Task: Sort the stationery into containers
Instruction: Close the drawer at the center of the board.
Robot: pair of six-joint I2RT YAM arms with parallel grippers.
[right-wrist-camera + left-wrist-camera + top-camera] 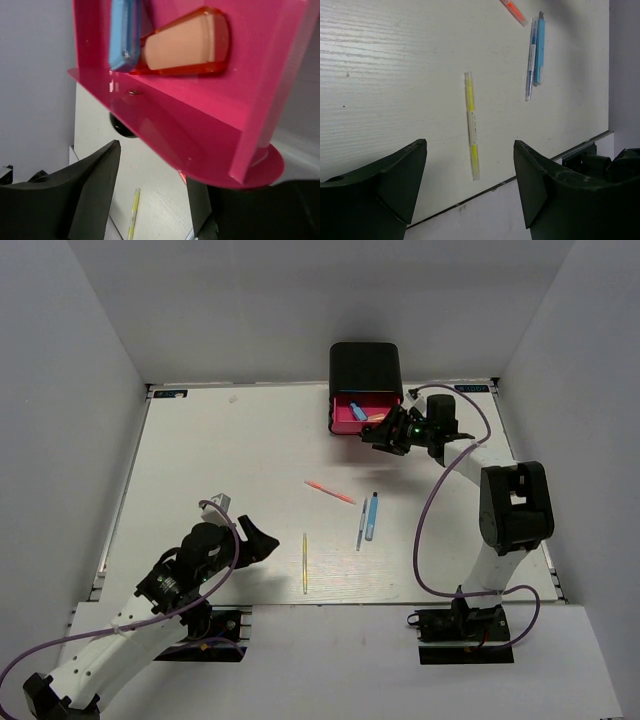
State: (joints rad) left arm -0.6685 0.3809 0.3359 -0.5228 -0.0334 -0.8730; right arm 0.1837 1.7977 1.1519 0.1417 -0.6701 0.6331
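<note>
A black cabinet stands at the far edge with one hot-pink drawer pulled out. A short blue stub and an orange stub lie in it; both show in the right wrist view, blue and orange. My right gripper is open and empty at the drawer's front right corner. On the table lie a pink-orange pen, a light blue marker, a grey-blue pen and a yellow stick. My left gripper is open, just left of the yellow stick.
The drawer's black knob sticks out on its front. The table's near edge runs close below the yellow stick. White walls enclose the table at the left, back and right.
</note>
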